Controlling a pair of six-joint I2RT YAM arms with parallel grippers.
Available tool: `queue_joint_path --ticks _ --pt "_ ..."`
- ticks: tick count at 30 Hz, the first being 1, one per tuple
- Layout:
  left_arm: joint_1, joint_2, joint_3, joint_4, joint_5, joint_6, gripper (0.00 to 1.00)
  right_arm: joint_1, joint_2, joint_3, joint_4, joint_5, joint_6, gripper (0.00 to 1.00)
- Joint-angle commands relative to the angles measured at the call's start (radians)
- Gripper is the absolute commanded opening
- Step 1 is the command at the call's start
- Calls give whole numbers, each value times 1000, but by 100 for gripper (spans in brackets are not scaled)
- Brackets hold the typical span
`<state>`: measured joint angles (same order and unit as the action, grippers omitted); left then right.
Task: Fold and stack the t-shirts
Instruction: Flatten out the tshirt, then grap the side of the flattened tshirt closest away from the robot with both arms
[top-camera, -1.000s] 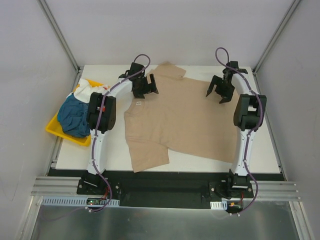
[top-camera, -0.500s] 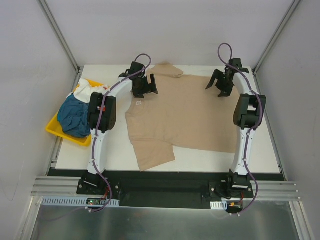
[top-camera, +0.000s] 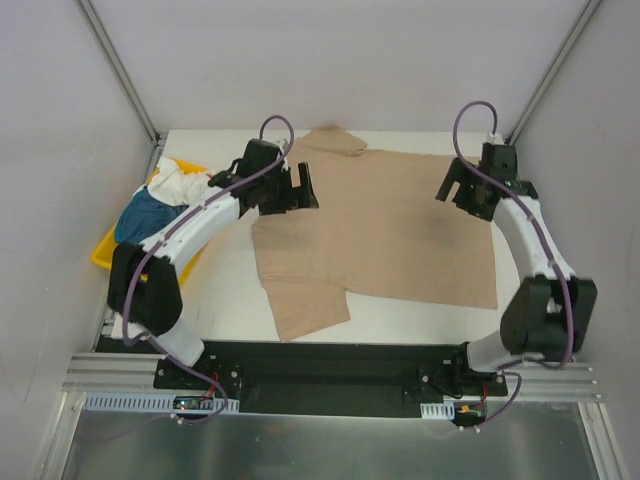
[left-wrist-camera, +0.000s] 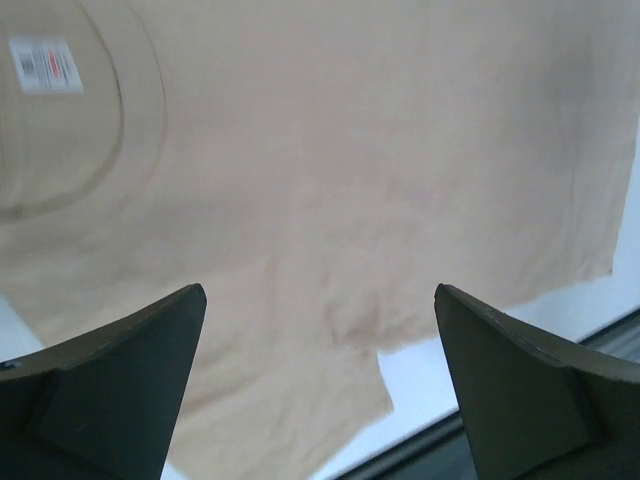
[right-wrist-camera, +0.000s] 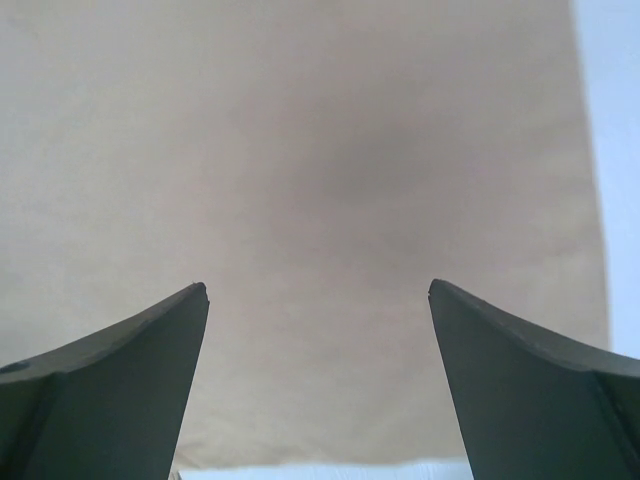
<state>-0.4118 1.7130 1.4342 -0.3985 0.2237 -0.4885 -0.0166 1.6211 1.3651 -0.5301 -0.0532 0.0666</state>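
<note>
T-shirts in tray, partly behind arm

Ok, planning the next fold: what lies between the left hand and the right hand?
Only the tan t-shirt, spread flat, lies between left hand and right hand; the top view shows it.

One tan t-shirt is out flat on the single white table, and it shows one printed label inside the collar. Over on the left there's one yellow tray, and in it a bunched heap: one teal-blue t-shirt, one white t-shirt, and whether more cloth hides underneath can't be told. That makes three shirts countable. Two arms are in play, so two grippers, the left gripper and the right gripper, with two dark fingers apiece, four in all. Two purple cables, one looping over each arm.
</note>
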Motion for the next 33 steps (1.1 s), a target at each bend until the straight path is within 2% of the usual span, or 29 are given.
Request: queue_joint_path --ticks 1,2,4,9,14,20,21,25,33 --pt "-74 -203 -251 -66 -58 -117 99 -2 -347 -315 136 219 82 97" --pt "-97 -263 -332 -72 -60 -131 99 -15 -387 -351 140 220 91 97" --pt "-154 -314 -394 -92 -53 -180 99 -42 -444 -382 119 175 98 97" --pt "-260 -458 -579 -145 -14 -300 99 -112 -457 -391 65 20 116 97" --pt "-364 -561 -747 -148 -4 -441 96 -112 -464 -406 64 -10 124 97" --pt "-435 -538 -793 -146 26 -501 72 -112 -469 -417 52 24 124 97" --pt "-441 -527 -791 -146 32 -504 65 -112 -465 -417 50 27 122 97" --pt "-463 -472 -796 -148 32 -529 53 -112 -461 -422 48 29 122 97" --pt "-463 -405 -802 -148 -12 -533 51 -114 -431 -414 51 16 121 97"
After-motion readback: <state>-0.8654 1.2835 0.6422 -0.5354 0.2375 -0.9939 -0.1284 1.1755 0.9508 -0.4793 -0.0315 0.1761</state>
